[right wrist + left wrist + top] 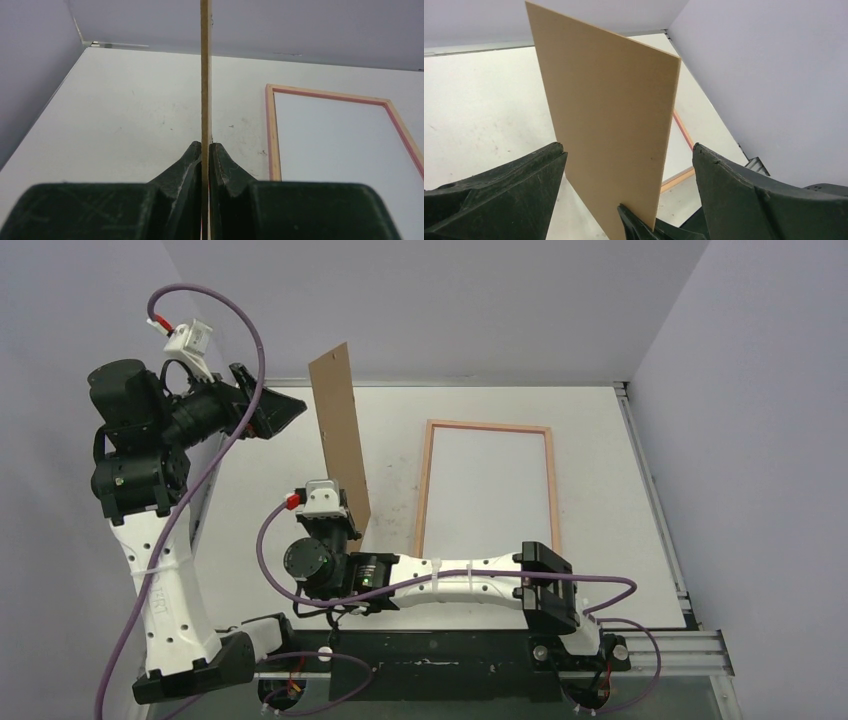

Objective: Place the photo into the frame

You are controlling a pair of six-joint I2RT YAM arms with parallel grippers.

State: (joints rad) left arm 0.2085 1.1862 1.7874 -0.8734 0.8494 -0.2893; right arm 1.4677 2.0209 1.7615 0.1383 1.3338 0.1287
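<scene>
Left of the pink frame (488,425) | my right gripper (205,146) pinches the brown backing board (340,440) upright | my left gripper (628,150) spread wide, empty

A thin pink picture frame (488,424) lies flat on the white tabletop (600,490), right of centre, its long sides running front to back. A pale, blank surface fills its opening; whether that is the photo cannot be told.

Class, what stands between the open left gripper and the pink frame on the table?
The brown backing board, pinched upright by the right gripper, separates left gripper and frame; the top and left wrist views show it.
</scene>
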